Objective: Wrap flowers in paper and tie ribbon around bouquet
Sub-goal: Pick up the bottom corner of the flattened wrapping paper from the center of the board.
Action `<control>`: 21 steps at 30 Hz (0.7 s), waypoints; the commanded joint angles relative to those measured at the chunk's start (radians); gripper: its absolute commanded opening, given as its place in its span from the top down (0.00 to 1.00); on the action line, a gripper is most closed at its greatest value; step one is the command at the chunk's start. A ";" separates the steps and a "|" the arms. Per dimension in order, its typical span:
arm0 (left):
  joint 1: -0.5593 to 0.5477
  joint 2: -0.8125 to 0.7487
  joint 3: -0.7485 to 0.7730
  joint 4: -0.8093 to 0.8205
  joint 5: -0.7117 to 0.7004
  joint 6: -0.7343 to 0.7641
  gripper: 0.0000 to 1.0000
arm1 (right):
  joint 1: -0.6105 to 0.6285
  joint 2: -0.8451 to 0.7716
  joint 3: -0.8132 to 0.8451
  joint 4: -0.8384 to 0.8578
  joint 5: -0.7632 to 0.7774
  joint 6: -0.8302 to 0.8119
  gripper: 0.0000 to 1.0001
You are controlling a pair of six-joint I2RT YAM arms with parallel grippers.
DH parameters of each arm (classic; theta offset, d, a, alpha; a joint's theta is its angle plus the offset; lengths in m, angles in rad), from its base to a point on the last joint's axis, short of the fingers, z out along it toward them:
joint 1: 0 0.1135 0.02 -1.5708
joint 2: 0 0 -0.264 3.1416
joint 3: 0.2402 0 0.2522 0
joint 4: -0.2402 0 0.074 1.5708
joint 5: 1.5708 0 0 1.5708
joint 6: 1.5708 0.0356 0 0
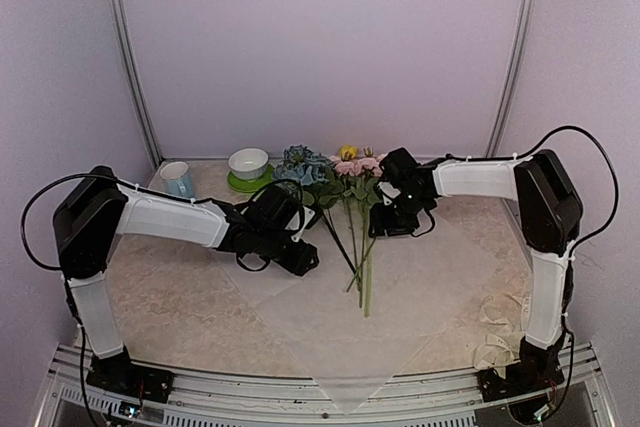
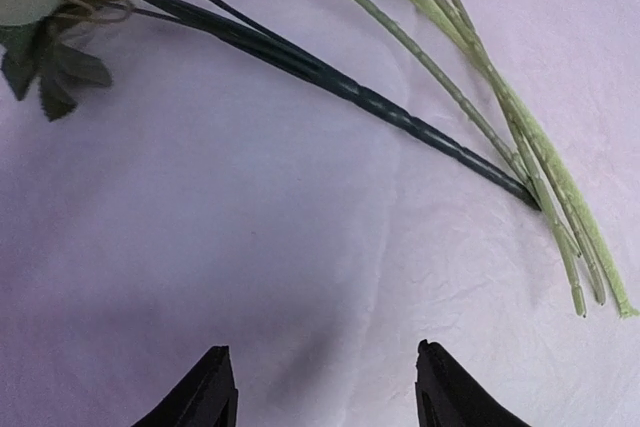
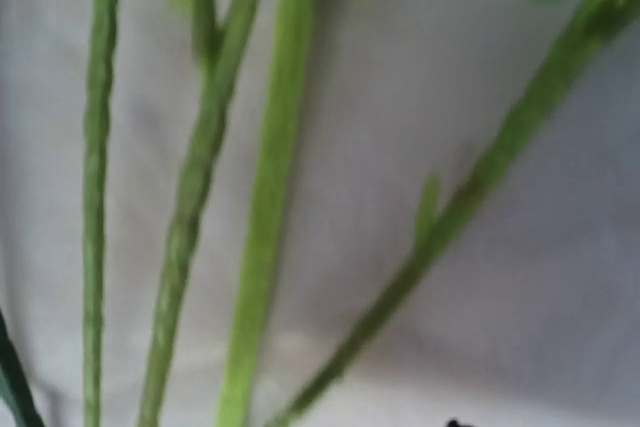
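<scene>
left gripper [image 2: 325, 387]: jaws spread, nothing between them, low over the paper [image 2: 250, 247], at 9 o'clock of the flowers [image 1: 345, 169]
right gripper [image 1: 380, 221]: close in at 3 o'clock of the stalks; jaws spread, though its own camera sits close and blurred, showing mostly stalks on white sheet and just one fingertip at the bottom edge
flowers lie on the paper, heads at 12, stalk ends toward 6, roughly along the sheet's diagonal; my read is that this lets the side corners fold over into a cone
sheet corner overhangs the table [image 1: 150, 287] edge at 6
ribbon [image 1: 503, 325] looks parked at 4, well apart, for tying
only the top view shows both arms flanking, plus cup [image 1: 177, 179] and bowl [image 1: 248, 161] near 11
the left wrist shows the dark stalk's end meeting the pale ones
</scene>
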 commanded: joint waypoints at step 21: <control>-0.194 0.212 0.234 0.032 -0.038 0.094 0.46 | -0.004 -0.268 -0.208 -0.001 -0.083 -0.126 0.49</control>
